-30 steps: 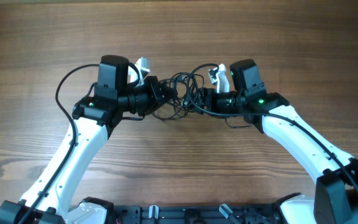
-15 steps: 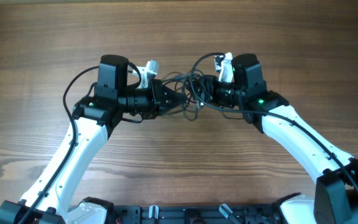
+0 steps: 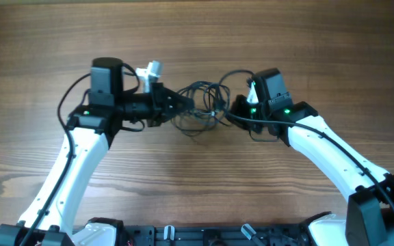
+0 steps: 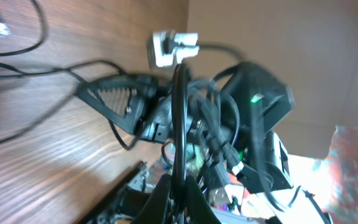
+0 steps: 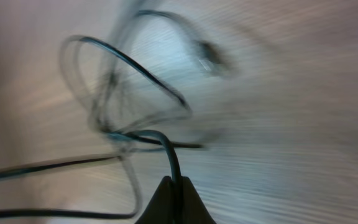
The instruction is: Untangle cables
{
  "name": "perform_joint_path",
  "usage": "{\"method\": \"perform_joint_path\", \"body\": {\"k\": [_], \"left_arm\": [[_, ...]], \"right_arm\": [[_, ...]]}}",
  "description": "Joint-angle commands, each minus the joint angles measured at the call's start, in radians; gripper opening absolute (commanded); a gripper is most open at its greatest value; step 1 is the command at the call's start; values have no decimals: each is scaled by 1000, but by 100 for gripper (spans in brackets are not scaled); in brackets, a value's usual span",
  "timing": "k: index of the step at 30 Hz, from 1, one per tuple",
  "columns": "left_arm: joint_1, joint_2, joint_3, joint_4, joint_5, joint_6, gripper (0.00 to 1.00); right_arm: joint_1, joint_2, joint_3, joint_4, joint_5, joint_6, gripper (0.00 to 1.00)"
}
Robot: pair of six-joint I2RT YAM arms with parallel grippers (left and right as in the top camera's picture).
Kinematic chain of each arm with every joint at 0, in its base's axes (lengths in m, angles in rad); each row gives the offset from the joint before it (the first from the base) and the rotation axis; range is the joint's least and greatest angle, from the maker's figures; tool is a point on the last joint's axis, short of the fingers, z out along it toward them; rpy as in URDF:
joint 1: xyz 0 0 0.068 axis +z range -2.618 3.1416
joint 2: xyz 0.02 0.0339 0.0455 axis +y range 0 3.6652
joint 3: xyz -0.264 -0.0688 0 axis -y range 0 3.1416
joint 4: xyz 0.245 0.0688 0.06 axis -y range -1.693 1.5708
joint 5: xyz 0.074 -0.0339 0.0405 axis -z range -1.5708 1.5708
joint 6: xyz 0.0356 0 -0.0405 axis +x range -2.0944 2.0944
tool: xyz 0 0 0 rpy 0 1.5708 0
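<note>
The cables (image 3: 200, 109) are held up in a loose tangle above the table (image 3: 197, 34), sitting between the left gripper (image 3: 185, 104) and the right gripper (image 3: 234, 109), each touching one side.

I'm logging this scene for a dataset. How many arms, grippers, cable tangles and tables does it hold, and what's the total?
Robot arms: 2 (left arm, right arm)
Grippers: 2 (left gripper, right gripper), each shut on the tangle
Cable clump: 1; its separate cords cannot be counted
Table: 1
Total: 6
</note>
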Motion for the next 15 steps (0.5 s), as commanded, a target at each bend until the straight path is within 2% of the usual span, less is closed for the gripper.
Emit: {"method": "perform_joint_path", "body": {"k": [1,5,9,12,15], "left_arm": [[86,-13,3,-61,-24,154,4],[135,-13,3,-153,-173,217,4],[165,-13,3,-288,-529,218,4],[167,-13,3,-377,-805,159,4],[167,-13,3,-422,-954,121,4]], "right_arm": [[3,13,2,-103,259,33,4],[3,13,2,-153,294,30,4],[3,13,2,-159,293,34,4],[3,13,2,-167,294,33,4],[3,13,2,-183,319,34,4]]}}
